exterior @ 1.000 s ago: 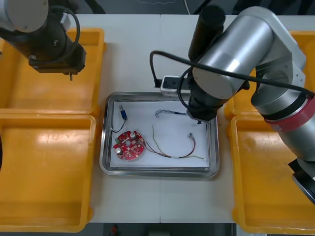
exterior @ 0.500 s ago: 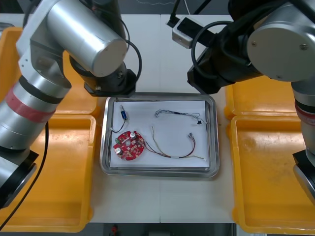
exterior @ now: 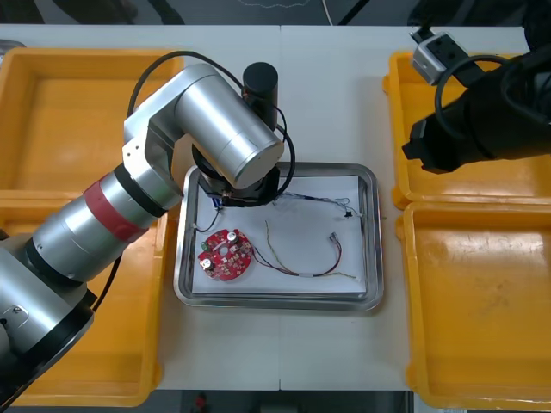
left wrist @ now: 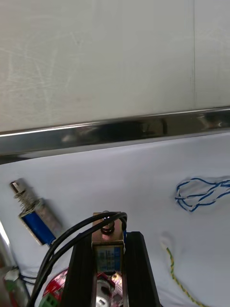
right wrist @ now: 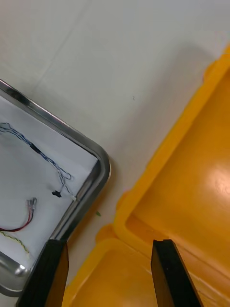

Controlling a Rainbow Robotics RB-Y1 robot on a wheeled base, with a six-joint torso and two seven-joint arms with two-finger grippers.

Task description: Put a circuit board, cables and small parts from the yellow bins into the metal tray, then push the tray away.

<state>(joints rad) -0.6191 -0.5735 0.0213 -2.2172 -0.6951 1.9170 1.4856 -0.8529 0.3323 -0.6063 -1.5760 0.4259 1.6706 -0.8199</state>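
- Fingers of my left gripper (left wrist: pixel 109 237) are drawn in narrow on a small metal part (left wrist: pixel 108 256), standing apart only by its width.
- Black cables (left wrist: pixel 72 236) loop out from that part and run off past one finger.
- My left arm (exterior: pixel 215 129) reaches in over the far left corner of the metal tray (exterior: pixel 275 301), and the gripper hangs over the white lining just inside the far rim.
- I cannot tell whether the held part touches the lining.
- A second small metal part (left wrist: pixel 36 221), with a blue body, lies on the lining near the far rim, beside my left fingers and apart from the held one.
- The round red circuit board (exterior: pixel 225 255) lies in the near left part of the tray; its edge shows beneath my left fingers in the left wrist view.
- The twisted blue and white cable (exterior: pixel 314 201) lies across the far part of the tray, with one end near the right rim.
- The red and yellow cable (exterior: pixel 303 262) curves through the middle of the tray, between the board and the right rim.
- My right gripper (right wrist: pixel 109 244) stands wide with nothing between its fingers.
- It hangs above the left rim of the far yellow bin (right wrist: pixel 191 158) on my right side, just beside the tray's far right corner.
- The tray rests on the light table (exterior: pixel 327 95), between the bins.
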